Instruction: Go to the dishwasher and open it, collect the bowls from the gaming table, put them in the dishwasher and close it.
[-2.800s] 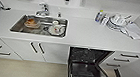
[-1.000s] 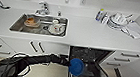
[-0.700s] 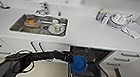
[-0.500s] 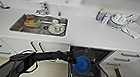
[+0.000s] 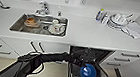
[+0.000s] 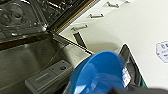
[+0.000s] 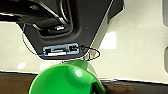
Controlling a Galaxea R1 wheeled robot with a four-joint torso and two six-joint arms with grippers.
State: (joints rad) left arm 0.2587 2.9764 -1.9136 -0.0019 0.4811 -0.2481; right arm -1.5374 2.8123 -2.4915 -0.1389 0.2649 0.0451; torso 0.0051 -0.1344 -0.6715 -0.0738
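The left gripper (image 5: 81,65) holds the blue bowl (image 5: 88,71) above the open dishwasher (image 5: 84,54), over its lowered door. The right gripper's finger state cannot be determined; a green bowl (image 7: 66,78) sits close beneath its wrist.

Even, bright light washes the white surface (image 5: 91,31) pale, while the dishwasher (image 5: 89,56) interior stays dark. All views are soft and blurred. The blue bowl (image 6: 100,75) close to the left camera is out of focus; a glare spot sits on the green bowl (image 7: 66,80).
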